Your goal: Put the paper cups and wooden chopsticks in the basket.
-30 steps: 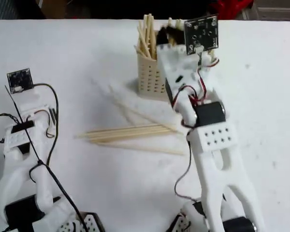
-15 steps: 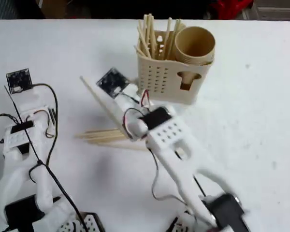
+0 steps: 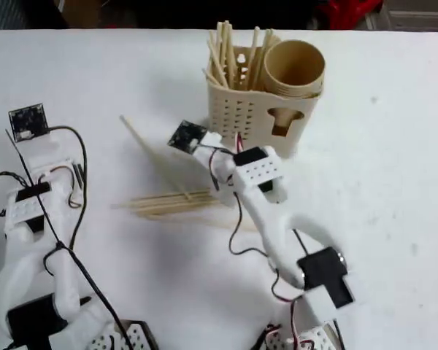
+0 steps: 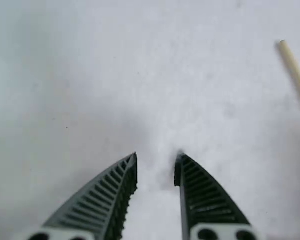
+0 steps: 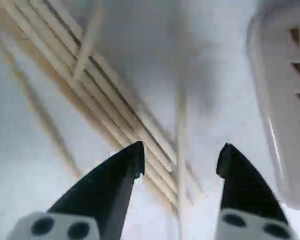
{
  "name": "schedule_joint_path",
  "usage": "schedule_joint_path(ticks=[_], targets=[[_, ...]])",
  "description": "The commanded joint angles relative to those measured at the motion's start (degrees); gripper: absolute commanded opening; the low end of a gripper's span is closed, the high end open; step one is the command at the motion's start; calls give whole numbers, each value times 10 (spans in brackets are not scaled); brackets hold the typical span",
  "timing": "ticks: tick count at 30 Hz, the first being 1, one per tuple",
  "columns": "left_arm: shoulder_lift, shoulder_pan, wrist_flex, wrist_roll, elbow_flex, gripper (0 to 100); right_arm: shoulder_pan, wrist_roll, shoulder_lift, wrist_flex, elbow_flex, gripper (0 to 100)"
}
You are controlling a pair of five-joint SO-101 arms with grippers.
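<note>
Right pincer (image 5: 181, 150) spread wide, nothing in it, hovering low over the loose chopsticks (image 3: 175, 203) at centre-left of the high view. That spread looks meant to straddle a stick: in the right wrist view one chopstick (image 5: 181, 130) runs lengthwise between the jaws, with the rest of the bunch (image 5: 115, 115) fanned diagonally beside it. The basket (image 3: 248, 120) stands upper centre, just beside the right arm, its perforated wall (image 5: 285, 115) at the right edge of the wrist view. Short carry, so probably why this arm does the pickup.

The paper cups (image 3: 296, 69) are already stacked in the basket's right compartment. Some upright chopsticks (image 3: 223, 51) lean in the left compartment. One stray stick (image 3: 150, 153) lies diagonally on the worktop (image 3: 394, 146), upper left of the bunch.

Left pincer (image 4: 156, 157) has its jaws a narrow gap apart, empty, pointed at bare worktop; a chopstick end (image 4: 295, 75) shows at the right edge. Left arm parked at far left, likely out of the way.

Judgement: cups done, chopsticks partly done.
</note>
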State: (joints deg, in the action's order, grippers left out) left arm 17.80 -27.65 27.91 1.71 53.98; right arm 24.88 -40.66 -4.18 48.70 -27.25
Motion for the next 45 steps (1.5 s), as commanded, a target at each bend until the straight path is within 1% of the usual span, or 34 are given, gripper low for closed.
schedule_joint_path(ticks=[1, 6, 8, 12, 14, 16, 20, 27, 32, 35, 38, 42, 45], targets=[[26, -4, -12, -3, -3, 143, -22, -7, -17, -52, 4, 241], [26, -4, -12, -3, -3, 143, -19, -11, -63, -69, 4, 228], [26, -4, -12, -3, -3, 143, -19, -11, -74, -69, 5, 172], [26, -4, -12, -3, -3, 143, -22, -8, -76, -67, 19, 13], [26, -4, -12, -3, -3, 143, -22, -7, -74, -67, 20, 28], [26, -4, -12, -3, -3, 143, -20, -6, -60, -63, 18, 16], [26, -4, -12, -3, -3, 143, -21, -3, 11, -23, 17, 16], [26, -4, -12, -3, -3, 143, -18, 51, 204, 63, 16, 16], [26, -4, -12, -3, -3, 143, -6, 127, 373, 69, 18, 16], [26, -4, -12, -3, -4, 143, 20, 197, 463, 10, 17, 16], [26, -4, -12, -3, -4, 143, 23, 265, 511, -98, 18, 16], [26, -4, -12, -3, -4, 143, 0, 324, 502, -285, 16, 16], [26, -4, -12, -3, -3, 143, -19, 333, 454, -404, 20, 17]])
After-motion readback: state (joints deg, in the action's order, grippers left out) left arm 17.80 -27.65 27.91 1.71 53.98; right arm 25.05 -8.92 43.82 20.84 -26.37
